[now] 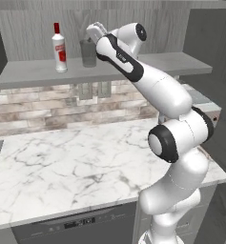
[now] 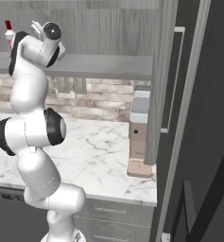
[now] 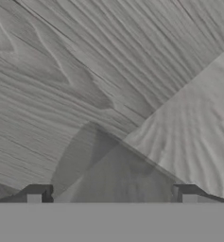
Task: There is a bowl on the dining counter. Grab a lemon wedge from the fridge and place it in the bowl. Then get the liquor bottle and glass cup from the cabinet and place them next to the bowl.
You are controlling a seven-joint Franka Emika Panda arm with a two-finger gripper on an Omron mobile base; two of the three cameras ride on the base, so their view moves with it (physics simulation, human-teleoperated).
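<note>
On the cabinet's flat grey shelf (image 1: 33,71) the liquor bottle (image 1: 59,47) stands upright, red cap on. Just beside it stands the glass cup (image 1: 87,52), upright; whether anything is in it I cannot tell. The gripper (image 3: 111,196) is raised to the cup, jaws spread wide and grasping nothing, tips framing the tumbler's grey wall against the wood-grain back panel (image 3: 85,61). Below lies a marble worktop (image 1: 66,162) backed by brick tiles (image 1: 33,107).

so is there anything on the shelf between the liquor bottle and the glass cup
Nothing: in the left base view the stretch of grey shelf between the liquor bottle and the glass cup is bare. The open gripper is at the cup.
</note>
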